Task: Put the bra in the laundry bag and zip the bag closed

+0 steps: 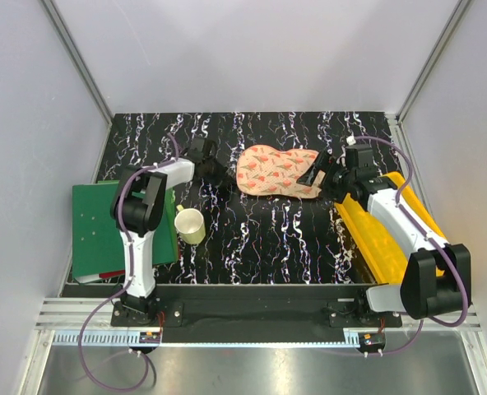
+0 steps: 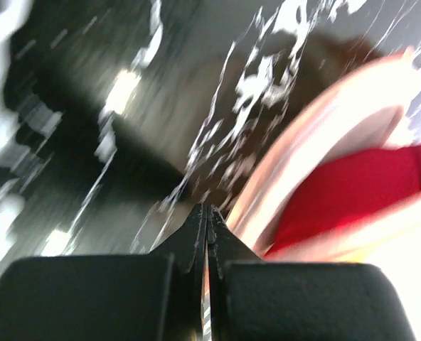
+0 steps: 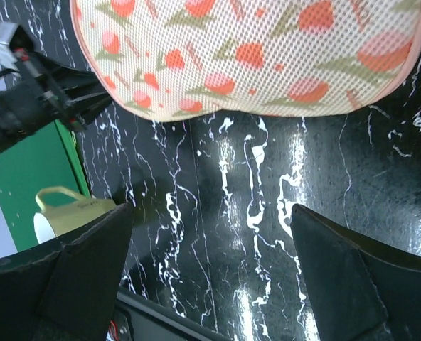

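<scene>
The laundry bag, peach-pink with red marks, lies flat at the table's middle back. It also fills the top of the right wrist view. In the blurred left wrist view, the red bra shows inside the bag's pale open rim. The bra is hidden in the top view. My left gripper is shut, its tips close to the bag's left end; I cannot tell whether it pinches anything. My right gripper is open and empty, over bare table just short of the bag's edge.
A cream cup stands left of centre, also in the right wrist view. A green board lies at the left. A yellow tray lies at the right under the right arm. The table is black marble-patterned.
</scene>
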`<act>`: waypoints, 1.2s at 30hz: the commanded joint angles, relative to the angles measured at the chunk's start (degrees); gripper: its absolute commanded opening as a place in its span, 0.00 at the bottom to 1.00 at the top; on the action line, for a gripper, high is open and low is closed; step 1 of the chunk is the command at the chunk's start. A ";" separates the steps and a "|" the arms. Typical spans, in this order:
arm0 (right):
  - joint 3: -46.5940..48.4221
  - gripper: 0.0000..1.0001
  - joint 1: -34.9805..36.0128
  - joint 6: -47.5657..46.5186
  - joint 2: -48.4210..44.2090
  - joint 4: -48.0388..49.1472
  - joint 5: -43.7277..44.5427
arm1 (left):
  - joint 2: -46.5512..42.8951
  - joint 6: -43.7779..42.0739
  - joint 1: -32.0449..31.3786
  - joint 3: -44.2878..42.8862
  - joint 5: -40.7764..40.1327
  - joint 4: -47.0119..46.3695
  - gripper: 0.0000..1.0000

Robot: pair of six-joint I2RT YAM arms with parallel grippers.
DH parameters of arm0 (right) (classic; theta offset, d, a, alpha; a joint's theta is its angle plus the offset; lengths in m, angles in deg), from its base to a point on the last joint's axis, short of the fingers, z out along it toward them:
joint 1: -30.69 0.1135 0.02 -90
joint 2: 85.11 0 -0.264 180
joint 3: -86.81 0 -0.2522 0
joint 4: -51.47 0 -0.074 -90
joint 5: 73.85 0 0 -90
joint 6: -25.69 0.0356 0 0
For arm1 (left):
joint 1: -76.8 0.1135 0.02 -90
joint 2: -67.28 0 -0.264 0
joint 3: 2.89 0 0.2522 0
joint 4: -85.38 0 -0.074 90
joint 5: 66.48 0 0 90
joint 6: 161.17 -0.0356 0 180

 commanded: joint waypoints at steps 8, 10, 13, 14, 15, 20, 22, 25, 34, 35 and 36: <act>-3.89 1.00 9.01 -1.90 4.89 3.26 -0.40 | -26.49 -22.75 -1.13 9.58 -20.01 10.84 0.24; -4.42 0.97 10.17 0.29 7.08 4.40 1.80 | -30.02 -24.77 -2.10 12.05 -18.11 10.23 0.33; -6.61 0.92 10.44 3.98 9.37 11.76 3.82 | -32.49 -27.67 -3.51 18.29 -7.84 3.65 0.53; -6.79 0.92 10.44 4.34 10.08 13.01 4.87 | -32.85 -27.76 -3.69 22.14 -2.68 -2.46 0.59; -6.18 0.91 10.44 4.78 11.83 13.72 5.14 | -33.03 -27.33 -3.86 23.74 -0.54 -5.57 0.67; -2.32 0.92 10.44 4.35 17.72 15.66 2.96 | -26.54 -28.37 -3.95 21.58 5.28 -12.44 0.77; -1.43 0.92 10.44 4.79 19.57 16.44 1.99 | -21.99 -28.99 -3.69 18.33 5.81 -11.32 0.78; -0.99 0.92 10.44 5.49 20.98 17.85 0.93 | -17.57 -30.05 -3.69 12.96 5.47 -9.82 0.79; -0.47 0.93 10.26 6.10 20.90 17.86 0.14 | -1.58 -29.35 -1.23 -5.66 7.84 -2.71 0.81; -0.47 0.93 10.26 6.54 20.64 18.03 -0.12 | 1.31 -29.35 -0.88 -7.86 7.84 -1.57 0.81; -0.47 0.93 10.26 6.89 20.55 18.29 -0.47 | 2.64 -29.09 -0.70 -9.54 9.58 -0.69 0.82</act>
